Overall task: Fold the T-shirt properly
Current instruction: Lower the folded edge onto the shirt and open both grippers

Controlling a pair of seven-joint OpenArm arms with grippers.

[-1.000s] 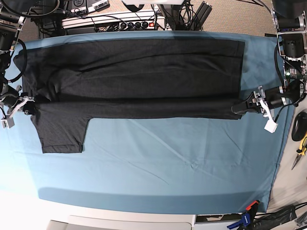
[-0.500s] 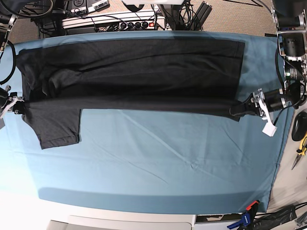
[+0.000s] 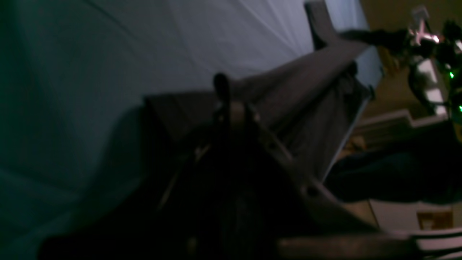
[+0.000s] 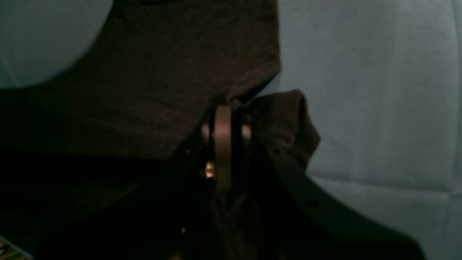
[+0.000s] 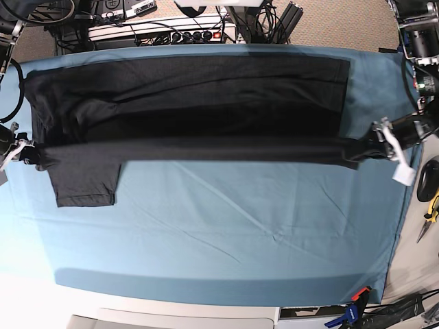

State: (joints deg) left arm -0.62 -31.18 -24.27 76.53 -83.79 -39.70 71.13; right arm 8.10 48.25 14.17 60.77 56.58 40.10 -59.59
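Observation:
The black T-shirt (image 5: 206, 89) lies spread across the far half of the blue table cloth (image 5: 240, 233), plain side up. Its near edge is lifted and stretched into a taut straight line between my two grippers. My left gripper (image 5: 365, 149) is shut on the hem end at the right. My right gripper (image 5: 27, 152) is shut on the shoulder end at the left. A short sleeve (image 5: 86, 181) hangs down near it. In the left wrist view the fingers (image 3: 231, 108) pinch the dark T-shirt (image 3: 306, 90). In the right wrist view the right gripper (image 4: 223, 108) clamps bunched T-shirt fabric (image 4: 162, 72).
Power strips and cables (image 5: 164, 31) run behind the table's far edge. Pliers (image 5: 431, 209) and a black object (image 5: 429, 179) lie off the right edge. A clamp (image 5: 353, 312) sits at the front right corner. The near half of the table cloth is bare.
Both grippers rose, the left one slightly more. The held edge of the T-shirt went taut and rose with them. The sleeve swung with it.

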